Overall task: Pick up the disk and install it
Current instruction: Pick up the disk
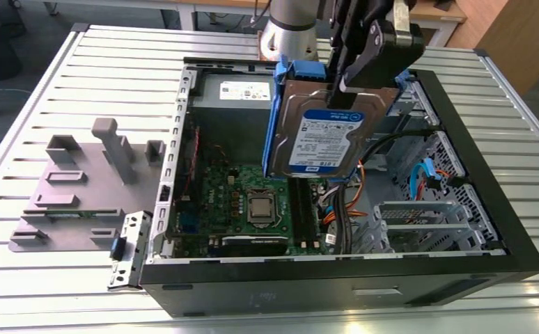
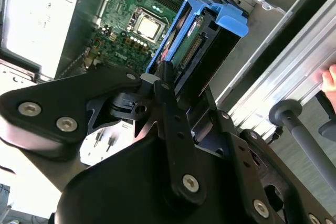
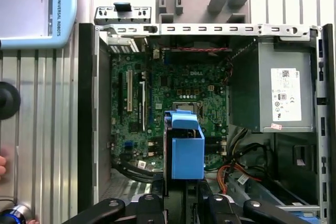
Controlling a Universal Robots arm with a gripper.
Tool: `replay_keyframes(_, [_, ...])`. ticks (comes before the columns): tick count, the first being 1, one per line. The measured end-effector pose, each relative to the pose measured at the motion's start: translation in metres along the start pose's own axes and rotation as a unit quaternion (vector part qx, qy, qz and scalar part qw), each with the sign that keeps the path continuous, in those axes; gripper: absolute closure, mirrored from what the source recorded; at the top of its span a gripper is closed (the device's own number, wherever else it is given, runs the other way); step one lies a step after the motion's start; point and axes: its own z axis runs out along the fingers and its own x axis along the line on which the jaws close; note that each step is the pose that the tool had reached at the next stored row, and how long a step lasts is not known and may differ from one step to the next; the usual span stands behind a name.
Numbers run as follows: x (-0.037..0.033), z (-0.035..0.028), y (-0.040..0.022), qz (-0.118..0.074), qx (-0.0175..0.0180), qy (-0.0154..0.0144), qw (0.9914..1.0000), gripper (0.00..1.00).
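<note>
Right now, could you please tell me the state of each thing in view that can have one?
computer case: lying on its side, panel off, motherboard exposed.
disk: held upright in the air above the motherboard, not yet installed.
gripper: shut on the disk's upper edge.

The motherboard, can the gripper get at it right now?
Probably not directly: the gripper is shut on the disk, which hangs between it and the motherboard in the open case.
</note>
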Motion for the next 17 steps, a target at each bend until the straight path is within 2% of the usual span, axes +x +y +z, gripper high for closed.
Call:
replay_keyframes(9, [0.0124,0.0007,-0.0004,0.001,0.0002,0.0122,0.99993,0.65])
replay_keyframes(17, [0.0233,0.0016,-0.0006,0.001,0.0004,0.0217,0.99976,0.65])
